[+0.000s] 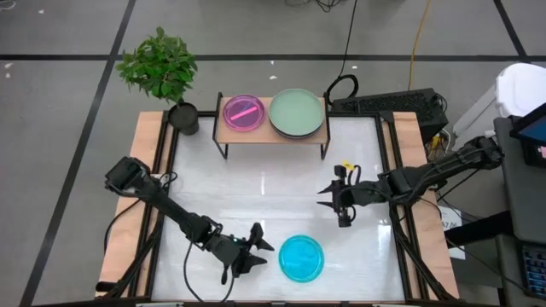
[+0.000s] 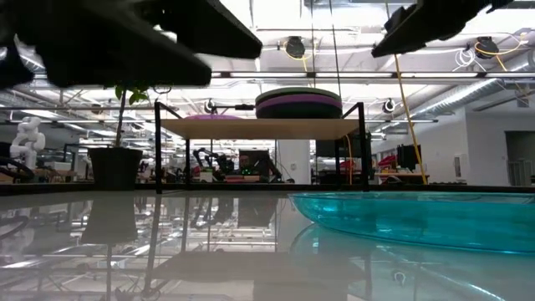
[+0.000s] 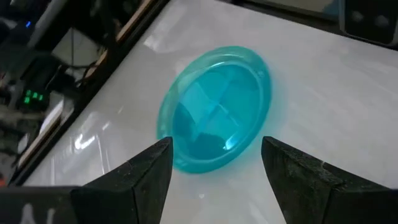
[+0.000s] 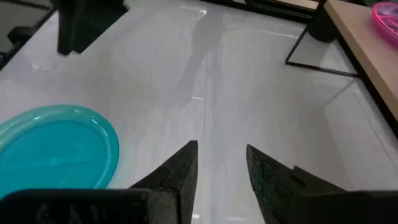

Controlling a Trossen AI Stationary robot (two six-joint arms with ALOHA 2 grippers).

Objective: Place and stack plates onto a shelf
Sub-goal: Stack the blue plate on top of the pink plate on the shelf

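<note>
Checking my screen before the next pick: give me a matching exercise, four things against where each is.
Things:
1. cyan plate
2. pink plate
3. green-topped stack
4. left gripper

Places:
A. shelf, potted-plant side
B. table, near front edge
C. open, beside the cyan plate
D. shelf, other end

Pairs: 1-B, 2-A, 3-D, 4-C

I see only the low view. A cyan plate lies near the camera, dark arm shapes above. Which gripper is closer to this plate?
Observer: The left gripper; it sits just beside the cyan plate, fingers open, holding nothing.
Operator: And the right one?
Observer: The right gripper hovers over bare table, between the plate and the shelf, also empty.
Operator: What is on the shelf's left side?
Observer: A pink plate stack, beside the sage green plate topping the larger pile.
</note>
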